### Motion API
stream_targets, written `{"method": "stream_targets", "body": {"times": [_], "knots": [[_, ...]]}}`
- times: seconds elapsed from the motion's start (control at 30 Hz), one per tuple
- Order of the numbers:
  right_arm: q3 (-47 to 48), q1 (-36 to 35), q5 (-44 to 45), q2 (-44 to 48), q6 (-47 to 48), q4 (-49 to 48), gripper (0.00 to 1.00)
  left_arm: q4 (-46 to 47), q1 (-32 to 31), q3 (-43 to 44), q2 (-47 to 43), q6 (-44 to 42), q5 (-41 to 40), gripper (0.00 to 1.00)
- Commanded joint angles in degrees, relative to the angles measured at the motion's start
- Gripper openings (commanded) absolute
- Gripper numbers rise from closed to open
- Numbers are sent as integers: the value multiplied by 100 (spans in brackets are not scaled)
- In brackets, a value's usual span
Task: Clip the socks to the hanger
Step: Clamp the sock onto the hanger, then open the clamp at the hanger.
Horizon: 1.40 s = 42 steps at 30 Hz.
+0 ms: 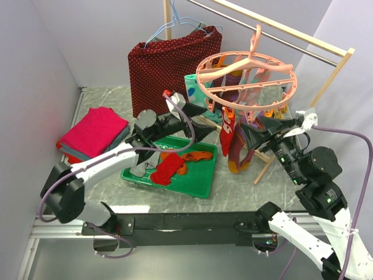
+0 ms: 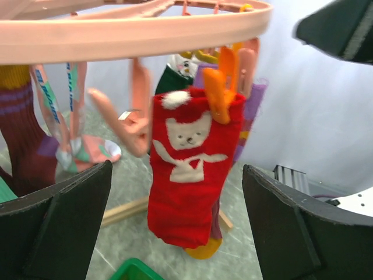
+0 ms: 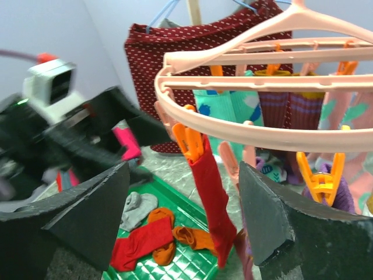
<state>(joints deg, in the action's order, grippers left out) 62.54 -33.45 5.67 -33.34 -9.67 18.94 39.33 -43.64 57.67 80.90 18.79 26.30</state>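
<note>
**Sock on the hanger, both grippers open.** The pink hanger [image 1: 247,79] hangs by its hook from the metal rail [image 1: 274,35] of a wooden rack at the back right of the table [image 1: 245,186]. Its oval ring lies roughly level and the clips dangle below it.

- **Clipped sock:** A red sock [image 2: 189,163] hangs from an orange clip [image 2: 217,96] at the near left rim. Its long axis is vertical, cuff up in the clip and toe down. The side facing the left wrist view shows a white cat figure with a white tuft above it.
- **Other socks on the ring:** Among them are a teal one [image 3: 227,111] and a purple-striped one [image 3: 303,108].
- **Left gripper:** The left gripper [image 1: 201,121] faces the red sock from the left. Its jaws are spread wide, to either side of the sock, holding and touching nothing.
- **Right gripper:** The right gripper [image 1: 256,129] faces the sock from the right. Its jaws are likewise well apart and empty, and the sock hangs free between them.
- **Tray:** A green tray [image 1: 198,175] below holds a second red sock [image 1: 166,169], two orange socks [image 1: 195,156] and a grey sock [image 1: 139,169], all lying flat.
- **Writing:** Teal lettering on a white strip [image 2: 52,99] is too blurred to read.
</note>
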Motion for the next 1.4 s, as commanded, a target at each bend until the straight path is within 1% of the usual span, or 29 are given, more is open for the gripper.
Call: {"method": "stream_targets", "body": {"times": [0.0,0.1,0.23,0.27,0.37,0.43,0.53,0.6,0.77,0.97,1.13,1.23,1.27,1.33,1.37], "knots": [[-14,23,-295,109,229,-5,82,655,320,508,355,266,770,99],[4,23,-286,135,281,75,82,733,444,728,601,406,1060,99],[-23,32,-295,188,308,101,83,1015,593,930,970,783,1596,99],[-23,23,-303,188,325,119,83,1059,593,1043,1023,863,1841,99],[-14,23,-304,197,352,145,83,1226,602,1246,1199,1100,2184,97],[-14,23,-304,205,361,136,83,1322,611,1334,1313,1232,2265,96],[-5,23,-338,188,369,110,83,1349,611,1484,1410,1250,2274,93],[3,23,-347,179,361,110,83,1384,611,1519,1437,1294,2282,89],[-32,23,-365,188,326,58,83,1534,593,1624,1560,1549,2283,83],[21,32,-400,162,308,84,83,1683,532,1686,1683,1663,2230,80],[39,23,-418,179,308,92,83,1578,470,1783,1762,1602,2195,78],[39,23,-409,188,299,92,83,1577,461,1783,1771,1619,2151,74],[39,23,-418,188,299,92,83,1586,461,1792,1771,1611,2142,71],[30,23,-427,179,290,84,83,1586,453,1800,1771,1637,2124,69],[30,14,-427,179,290,75,83,1586,453,1809,1780,1646,2133,65]]}}
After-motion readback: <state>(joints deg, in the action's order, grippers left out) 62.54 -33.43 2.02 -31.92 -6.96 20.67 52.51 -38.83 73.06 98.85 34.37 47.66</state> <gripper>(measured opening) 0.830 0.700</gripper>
